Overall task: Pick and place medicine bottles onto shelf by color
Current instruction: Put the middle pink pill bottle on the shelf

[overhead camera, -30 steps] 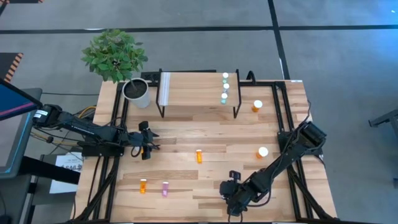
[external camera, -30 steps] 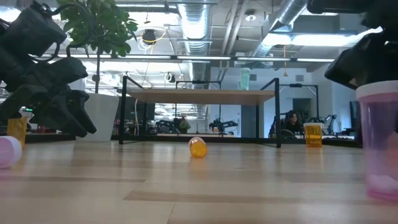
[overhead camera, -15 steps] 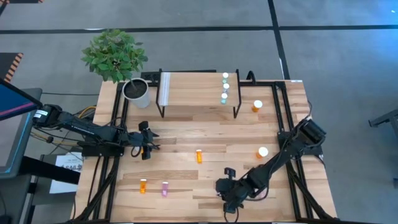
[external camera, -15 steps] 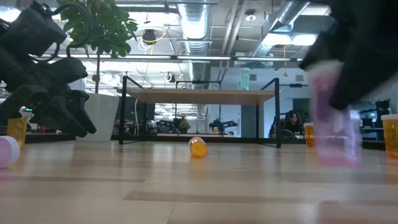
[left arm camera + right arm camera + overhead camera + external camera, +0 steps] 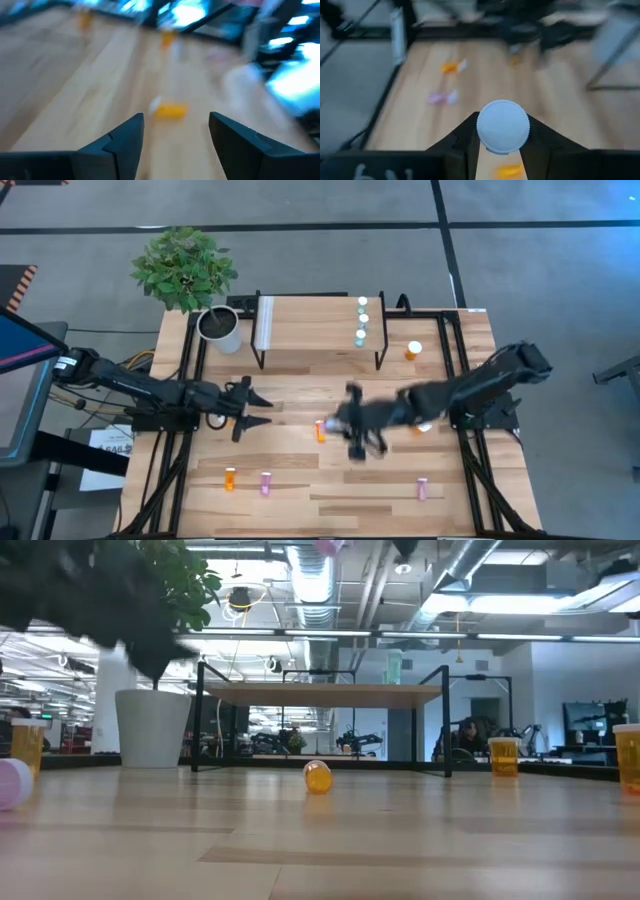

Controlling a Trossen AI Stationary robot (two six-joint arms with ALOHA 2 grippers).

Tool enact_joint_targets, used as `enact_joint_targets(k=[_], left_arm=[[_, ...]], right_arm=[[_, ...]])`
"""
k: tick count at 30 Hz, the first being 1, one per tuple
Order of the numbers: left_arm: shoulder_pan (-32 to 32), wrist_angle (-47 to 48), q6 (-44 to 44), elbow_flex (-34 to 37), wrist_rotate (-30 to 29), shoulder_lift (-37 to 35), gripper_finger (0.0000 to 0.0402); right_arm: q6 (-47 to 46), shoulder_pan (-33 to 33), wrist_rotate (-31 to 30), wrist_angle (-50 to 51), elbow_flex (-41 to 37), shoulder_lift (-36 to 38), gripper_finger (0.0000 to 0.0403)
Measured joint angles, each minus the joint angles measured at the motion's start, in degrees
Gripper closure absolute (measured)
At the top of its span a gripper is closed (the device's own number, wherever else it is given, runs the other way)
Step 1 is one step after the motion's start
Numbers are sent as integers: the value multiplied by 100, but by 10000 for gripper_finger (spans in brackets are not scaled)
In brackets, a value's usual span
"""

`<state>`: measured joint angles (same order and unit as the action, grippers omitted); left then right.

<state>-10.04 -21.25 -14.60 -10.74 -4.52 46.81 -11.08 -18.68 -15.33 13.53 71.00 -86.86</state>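
Observation:
My right gripper (image 5: pixel 358 435) is high over the table's middle, shut on a pink bottle. The bottle's white cap (image 5: pixel 503 125) shows in the right wrist view, and its pink body shows at the top of the low view (image 5: pixel 328 545). My left gripper (image 5: pixel 262 410) is open at the table's left. An orange bottle (image 5: pixel 170 109) lies on its side ahead of it, and also shows in the high view (image 5: pixel 320 430). The shelf (image 5: pixel 310 325) stands at the far side with three teal bottles (image 5: pixel 362 320) upright on its right end. My right gripper pinches the pink bottle between its two fingers (image 5: pixel 470 137), one on each side just under the white cap (image 5: pixel 503 112). The cap faces back toward the wrist and hides the body. The bottle is lifted clear of the table.
Orange bottles stand at the right (image 5: pixel 413 350), (image 5: pixel 422 423) and one lies near left (image 5: pixel 230 477). A pink bottle (image 5: pixel 265 482) lies beside that last one, and another pink bottle (image 5: pixel 422 490) lies near right. A white plant pot (image 5: pixel 220 328) stands left of the shelf.
My right gripper has risen from the table's near edge and swung toward the middle, lifting the pink bottle clear of the table. My left gripper has gone a little toward the right, toward the lying orange bottle.

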Motion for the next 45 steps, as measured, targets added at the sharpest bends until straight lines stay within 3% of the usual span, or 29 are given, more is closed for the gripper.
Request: enact_joint_targets(k=[2,5,9,15,18,27,33,45], left_arm=[[0,-54,267,-194,269,0,189],[0,-200,489,-323,226,3,189],[2,-421,183,-339,77,4,189],[48,-1385,165,-339,317,-111,189],[209,-1370,144,-497,429,-328,189],[732,936,156,-1365,519,-1009,189],[725,1202,191,-1370,527,-1074,189],[725,1334,257,-1370,527,-1074,189]], right_arm=[[228,416,0,137,-9,302,263],[470,1091,0,160,-7,636,261],[754,2015,29,81,-6,872,260],[817,3278,788,326,598,557,260],[911,3704,1084,681,1174,135,259],[1007,4424,1386,2215,2688,-1175,259],[982,4694,1399,3000,3156,-1730,259],[956,4924,1399,3231,3375,-2035,259]])
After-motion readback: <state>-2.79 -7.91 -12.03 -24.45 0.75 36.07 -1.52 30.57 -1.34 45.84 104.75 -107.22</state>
